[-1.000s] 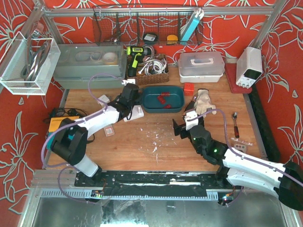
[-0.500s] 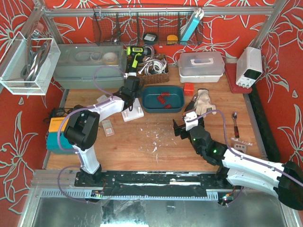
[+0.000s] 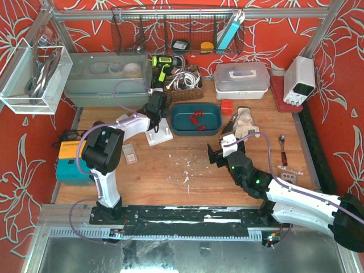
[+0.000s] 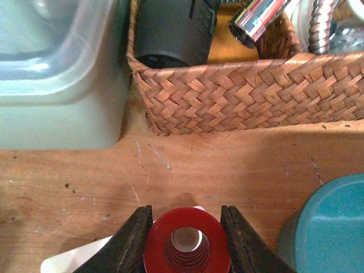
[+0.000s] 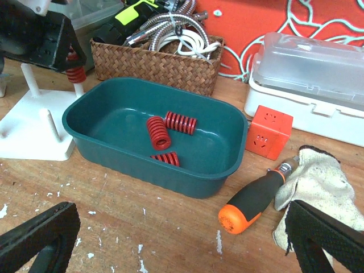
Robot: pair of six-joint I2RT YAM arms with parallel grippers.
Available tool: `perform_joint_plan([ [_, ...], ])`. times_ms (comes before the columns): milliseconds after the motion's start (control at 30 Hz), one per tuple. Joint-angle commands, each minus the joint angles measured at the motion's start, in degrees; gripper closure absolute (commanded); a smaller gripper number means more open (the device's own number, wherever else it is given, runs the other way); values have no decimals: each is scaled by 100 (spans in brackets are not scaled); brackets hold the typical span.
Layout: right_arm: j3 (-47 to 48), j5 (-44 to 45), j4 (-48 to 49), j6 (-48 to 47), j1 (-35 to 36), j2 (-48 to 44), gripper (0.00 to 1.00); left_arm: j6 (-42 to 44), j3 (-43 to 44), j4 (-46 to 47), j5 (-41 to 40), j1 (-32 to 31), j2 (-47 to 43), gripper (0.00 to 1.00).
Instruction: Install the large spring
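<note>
My left gripper (image 4: 186, 239) is shut on a large red spring (image 4: 186, 248), seen end-on between the black fingers, held above the white peg stand (image 3: 158, 135). In the right wrist view the same spring (image 5: 74, 73) hangs under the left gripper (image 5: 73, 65) over a white peg of the stand (image 5: 34, 116). Three more red springs (image 5: 170, 128) lie in the teal tray (image 5: 108, 142). My right gripper (image 5: 182, 239) is open and empty, well above the table in front of the tray.
A wicker basket (image 4: 256, 85) of hoses and a drill stands behind the stand, a grey-green bin (image 4: 57, 96) to its left. An orange-handled screwdriver (image 5: 259, 196), a cloth glove (image 5: 324, 182), an orange cube (image 5: 268, 131) and a white lidded box (image 5: 310, 74) lie right of the tray.
My left gripper has moved back and down over the stand, still holding the spring. The right arm has not moved.
</note>
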Motion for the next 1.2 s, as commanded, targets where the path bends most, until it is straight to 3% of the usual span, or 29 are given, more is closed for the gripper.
perform_joint_plan([
  [0,-5,134,106,-87,-19,-26,1,49,345,-15,52,39,305,99],
  [133,-3,141,107,-102,-18,-3,1,32,521,-178,34,43,503,87],
  [533,-14,310,103,-118,-20,-5,1,-140,836,-719,4,52,484,39],
  [900,24,283,141,-147,-25,151,1,-567,409,-883,444,43,-520,17],
  [1167,168,684,61,-61,-56,285,1,-720,-938,-418,1257,-63,-2081,1],
])
